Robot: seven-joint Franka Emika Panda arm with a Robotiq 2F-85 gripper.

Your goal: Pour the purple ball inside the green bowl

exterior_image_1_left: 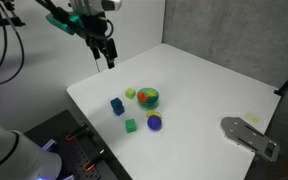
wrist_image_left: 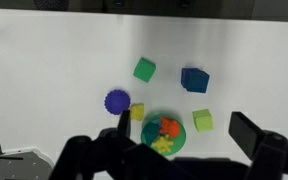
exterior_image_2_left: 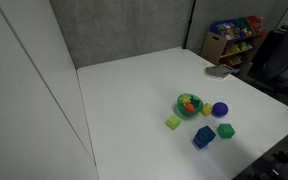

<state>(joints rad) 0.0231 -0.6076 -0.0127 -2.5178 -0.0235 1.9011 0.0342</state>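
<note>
The purple ball (exterior_image_1_left: 154, 122) lies on the white table next to the green bowl (exterior_image_1_left: 147, 97); both also show in an exterior view, ball (exterior_image_2_left: 220, 109) and bowl (exterior_image_2_left: 189, 104). The bowl holds orange and yellow pieces. In the wrist view the ball (wrist_image_left: 117, 101) is left of the bowl (wrist_image_left: 164, 134). My gripper (exterior_image_1_left: 108, 59) hangs high above the table's far left part, apart from both. In the wrist view its fingers (wrist_image_left: 184, 132) stand wide apart, open and empty, framing the bowl.
A blue cube (exterior_image_1_left: 117, 106), a green cube (exterior_image_1_left: 130, 125) and a yellow-green cube (exterior_image_1_left: 130, 93) lie around the bowl. A small yellow piece (wrist_image_left: 137, 112) sits between ball and bowl. A grey metal plate (exterior_image_1_left: 249, 134) lies at the table's edge. A shelf of boxes (exterior_image_2_left: 232, 40) stands behind.
</note>
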